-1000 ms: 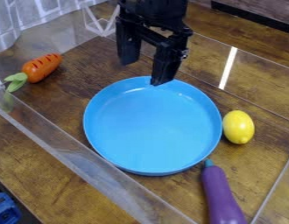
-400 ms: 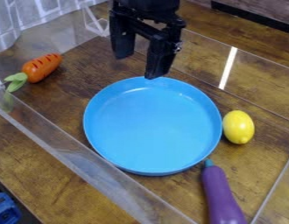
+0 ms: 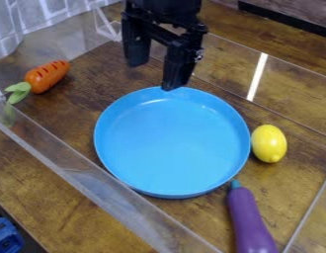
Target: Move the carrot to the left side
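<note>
The black pincer [image 3: 158, 64] stands wide open and holds nothing, above the wooden table [image 3: 97, 78] just beyond the blue plate [image 3: 173, 141]. The orange carrot [image 3: 45, 76] lies left of the plate in the view, well apart from the pincer.

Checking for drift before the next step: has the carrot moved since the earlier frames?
No. The carrot sits in the same spot, up and to the left of the blue plate in the view.
</note>
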Action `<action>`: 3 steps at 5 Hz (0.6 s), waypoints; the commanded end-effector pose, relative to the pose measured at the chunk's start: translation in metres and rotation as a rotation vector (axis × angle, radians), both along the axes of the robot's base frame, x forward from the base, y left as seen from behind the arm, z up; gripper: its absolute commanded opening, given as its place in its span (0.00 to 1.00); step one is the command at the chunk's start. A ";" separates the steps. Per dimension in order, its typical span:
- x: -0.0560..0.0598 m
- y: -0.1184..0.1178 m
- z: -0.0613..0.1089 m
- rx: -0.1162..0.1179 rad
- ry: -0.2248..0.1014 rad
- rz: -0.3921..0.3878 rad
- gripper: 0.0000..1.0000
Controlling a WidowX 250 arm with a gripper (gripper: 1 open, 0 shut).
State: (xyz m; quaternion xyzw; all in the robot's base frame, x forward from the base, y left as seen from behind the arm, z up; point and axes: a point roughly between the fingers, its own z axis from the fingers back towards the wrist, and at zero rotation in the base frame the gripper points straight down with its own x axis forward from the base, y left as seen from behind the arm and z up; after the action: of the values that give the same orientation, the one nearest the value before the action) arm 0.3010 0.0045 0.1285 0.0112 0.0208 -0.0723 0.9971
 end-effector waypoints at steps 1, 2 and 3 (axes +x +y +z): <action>0.002 -0.006 0.015 0.009 -0.062 -0.024 1.00; 0.004 -0.006 0.014 0.011 -0.065 -0.020 1.00; 0.004 -0.005 0.014 0.006 -0.070 -0.017 1.00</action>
State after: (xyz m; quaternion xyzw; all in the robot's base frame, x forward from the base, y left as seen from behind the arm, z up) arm 0.3033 0.0005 0.1272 0.0155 0.0140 -0.0781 0.9967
